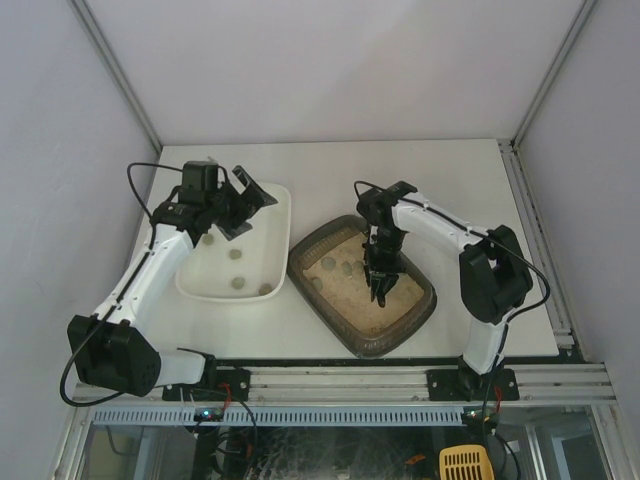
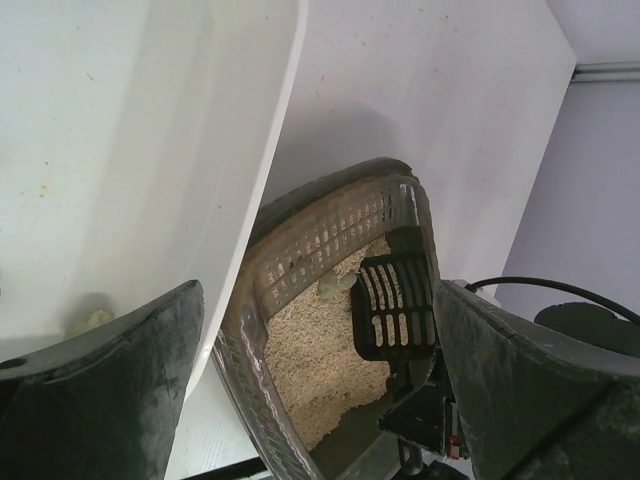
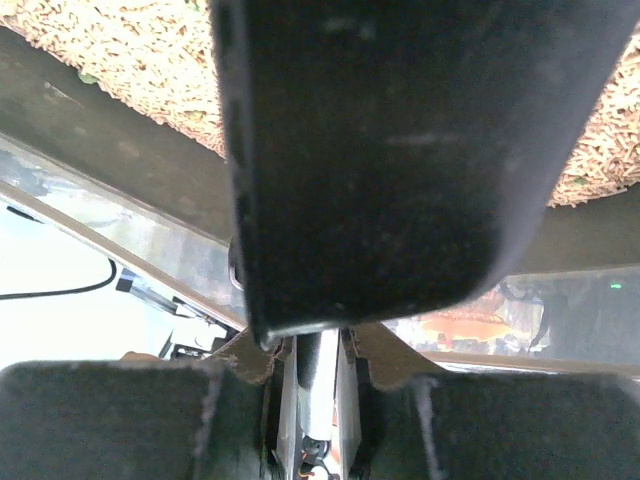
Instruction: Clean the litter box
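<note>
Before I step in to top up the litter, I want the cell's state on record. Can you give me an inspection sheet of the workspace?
Surface: white table carrying two trays side by side.
Job's things: litter box right of centre, beige litter inside, a few pale clumps towards its far end.
Clutter: white tray left of the box, several pale lumps in it.
Grippers: left gripper open above the white tray's far end; right gripper shut on a black slotted scoop over the litter.
Cables: black cables loop off both arms, none lying in the trays.
Surroundings: white walls, metal rail at the near edge, yellow object below it.
</note>
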Robot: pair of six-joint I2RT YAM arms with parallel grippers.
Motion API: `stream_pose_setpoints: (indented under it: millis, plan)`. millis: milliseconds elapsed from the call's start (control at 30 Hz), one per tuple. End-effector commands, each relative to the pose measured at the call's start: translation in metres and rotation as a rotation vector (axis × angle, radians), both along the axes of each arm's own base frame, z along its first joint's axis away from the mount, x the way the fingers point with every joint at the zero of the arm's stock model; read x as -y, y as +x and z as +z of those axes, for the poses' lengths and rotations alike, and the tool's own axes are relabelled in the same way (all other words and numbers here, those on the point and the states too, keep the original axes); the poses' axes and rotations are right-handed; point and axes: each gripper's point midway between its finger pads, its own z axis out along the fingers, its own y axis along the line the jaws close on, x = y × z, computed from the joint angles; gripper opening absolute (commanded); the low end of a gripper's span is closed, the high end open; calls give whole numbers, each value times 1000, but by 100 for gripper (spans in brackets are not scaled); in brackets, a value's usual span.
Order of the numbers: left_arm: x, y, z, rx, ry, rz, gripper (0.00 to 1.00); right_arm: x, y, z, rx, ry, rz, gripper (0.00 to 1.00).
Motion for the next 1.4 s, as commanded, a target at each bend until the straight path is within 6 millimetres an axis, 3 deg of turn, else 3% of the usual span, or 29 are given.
stream_pose_setpoints:
  millis: [0, 333, 500, 733, 1000, 1367]
  plan:
    - [-2, 1, 10, 34, -29, 11, 100, -13, 10, 2, 40, 31, 35, 0]
    - [-4, 3, 10, 39, -27, 21, 100, -29, -6, -5, -11, 77, 108, 0]
    - [-5, 3, 9, 41, -25, 21, 100, -46, -12, -10, -48, 182, 95, 0]
    - [-6, 3, 9, 44, -21, 23, 100, -58, -6, -5, -26, 278, 81, 0]
    - [-8, 3, 9, 49, -14, 25, 100, -34, 1, 10, 48, 305, -14, 0]
    - [-10, 3, 6, 54, -2, 24, 100, -23, -16, 31, 132, 409, -69, 0]
